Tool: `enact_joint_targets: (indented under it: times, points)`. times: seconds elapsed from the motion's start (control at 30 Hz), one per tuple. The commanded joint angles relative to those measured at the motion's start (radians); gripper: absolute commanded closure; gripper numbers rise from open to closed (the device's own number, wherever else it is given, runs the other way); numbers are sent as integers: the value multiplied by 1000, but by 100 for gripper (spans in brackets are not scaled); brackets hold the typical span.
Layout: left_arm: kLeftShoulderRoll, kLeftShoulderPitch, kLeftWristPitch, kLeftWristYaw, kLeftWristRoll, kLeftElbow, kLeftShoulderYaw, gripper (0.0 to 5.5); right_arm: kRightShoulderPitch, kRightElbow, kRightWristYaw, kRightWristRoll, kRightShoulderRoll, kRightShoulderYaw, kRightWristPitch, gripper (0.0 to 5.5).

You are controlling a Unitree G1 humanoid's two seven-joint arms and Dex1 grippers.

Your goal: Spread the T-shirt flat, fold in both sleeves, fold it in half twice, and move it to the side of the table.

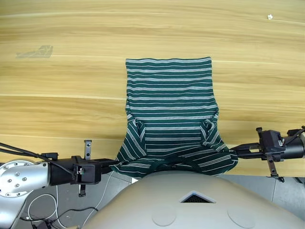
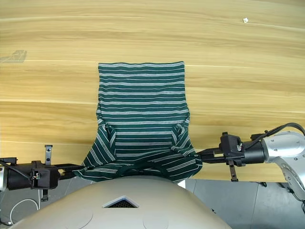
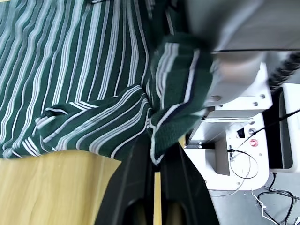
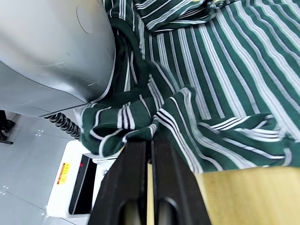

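Now the left gripper (image 1: 113, 164) pinches the T-shirt's (image 1: 169, 105) near left corner and the right gripper (image 1: 232, 151) its near right corner, striped cloth bunched between closed fingers. The shirt lies mid-tabletop (image 1: 62, 95), its near end reaching the near edge.

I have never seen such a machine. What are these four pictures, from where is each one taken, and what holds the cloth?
This is a humanoid robot with two arms, each ending in two-fingered jaws. Two pictures come from cameras in its head, looking down over a wooden table; both show the same scene. The other two come from a camera on each wrist, looking along the jaws from close by. On the table lies a green striped T-shirt, sleeves folded in, its near end at the table's edge. The left arm and the right arm each pinch one near corner of it, jaws shut.
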Motion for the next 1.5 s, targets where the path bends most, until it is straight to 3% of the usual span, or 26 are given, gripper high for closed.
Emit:
enact_joint_targets:
  times: [0.03,0.17,0.33,0.57,0.9,1.37,1.5]
  points:
    - [18,-258,67,20,4,93,-86,549,-212,102,20,-59,75,20,37,550]
    - [-19,-573,97,22,76,224,-264,549,-404,213,50,-140,174,84,46,550]
    - [-197,-1009,100,90,189,485,-446,549,-710,470,50,-257,361,162,41,550]
    - [-368,-1213,-6,193,256,795,-501,549,-1052,905,-7,-413,600,184,-47,550]
    - [-456,-1314,-92,335,279,1078,-459,549,-1250,1407,-258,-572,751,118,-262,550]
    - [-535,-1310,-108,501,386,1250,-500,549,-1265,1566,-388,-674,788,74,-310,550]
    - [-570,-1308,-70,589,411,1247,-492,469,-1291,1586,-533,-688,797,45,-306,470]
